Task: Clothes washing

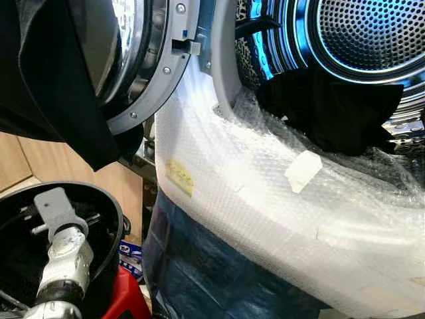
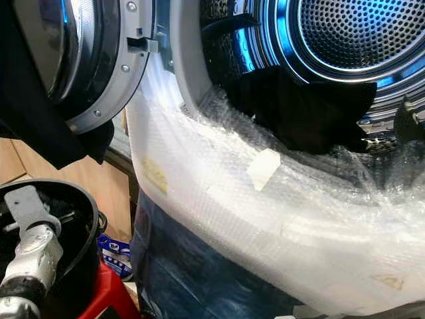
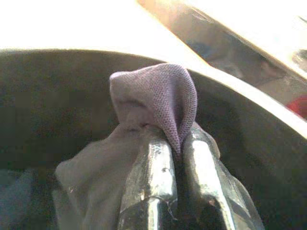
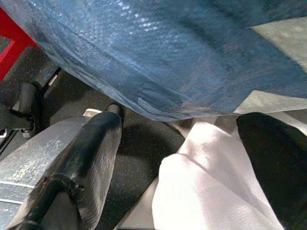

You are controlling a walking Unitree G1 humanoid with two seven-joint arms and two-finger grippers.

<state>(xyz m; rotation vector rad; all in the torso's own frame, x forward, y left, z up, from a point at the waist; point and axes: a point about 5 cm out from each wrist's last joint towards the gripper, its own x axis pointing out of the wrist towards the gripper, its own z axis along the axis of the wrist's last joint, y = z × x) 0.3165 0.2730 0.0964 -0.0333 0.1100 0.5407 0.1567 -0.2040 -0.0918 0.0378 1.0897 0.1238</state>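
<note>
A: Item under task?
B: Grey cloth point(image 3: 158, 103), pinched between the closed fingers of the left tool point(image 3: 175, 148), down inside the black bucket point(image 1: 109, 206) at lower left.

A: Destination?
B: Washer drum point(image 1: 358, 33), up and to the right of that tool, door point(image 1: 149, 60) swung open. Black garment point(image 1: 332, 113) already lying at the drum mouth. Front of machine wrapped in bubble wrap point(image 1: 265, 199).

A: Which arm nearer?
B: Left, already holding. Lift out of bucket, then carry rightward over the wrapped rim, by judgement.

A: Right tool point(image 4: 177, 148)?
B: Low beside the blue-wrapped front, above white cloth point(image 4: 201, 191). Fingers spread apart, nothing between them.
</note>
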